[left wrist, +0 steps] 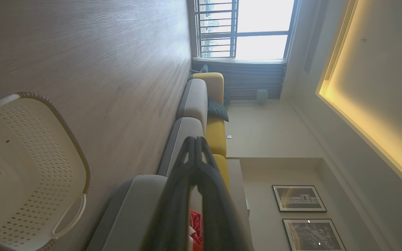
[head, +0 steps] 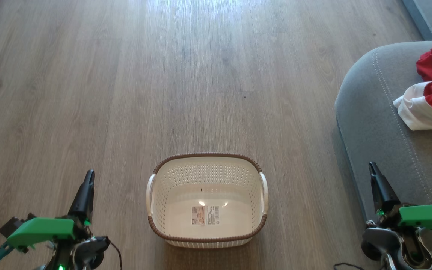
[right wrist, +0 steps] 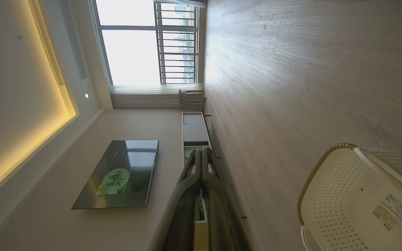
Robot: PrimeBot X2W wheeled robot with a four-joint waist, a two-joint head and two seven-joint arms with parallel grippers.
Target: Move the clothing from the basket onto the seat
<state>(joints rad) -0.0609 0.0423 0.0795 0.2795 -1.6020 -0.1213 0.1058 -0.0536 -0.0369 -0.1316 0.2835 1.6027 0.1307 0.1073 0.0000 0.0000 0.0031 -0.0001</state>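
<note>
The cream basket (head: 150, 195) with its brown rim stands on the wooden floor in front of me, with just a label on its bottom; it is also the basket (left wrist: 72, 164) and the basket (right wrist: 326, 195) in the wrist views. Red and white clothing (head: 431, 93) lies on the grey seat (head: 373, 123) at the right; a scrap of red clothing (left wrist: 195, 226) shows behind my left fingers. My left gripper (head: 88, 178) rests shut and empty left of the basket. My right gripper (head: 372, 168) is shut and empty beside the seat's front edge.
Bare wooden floor (head: 201, 75) stretches ahead and to the left. The grey and yellow sofa (left wrist: 195, 104) runs on toward a window. A television (right wrist: 120, 174) hangs on the wall above a low cabinet (right wrist: 194, 127).
</note>
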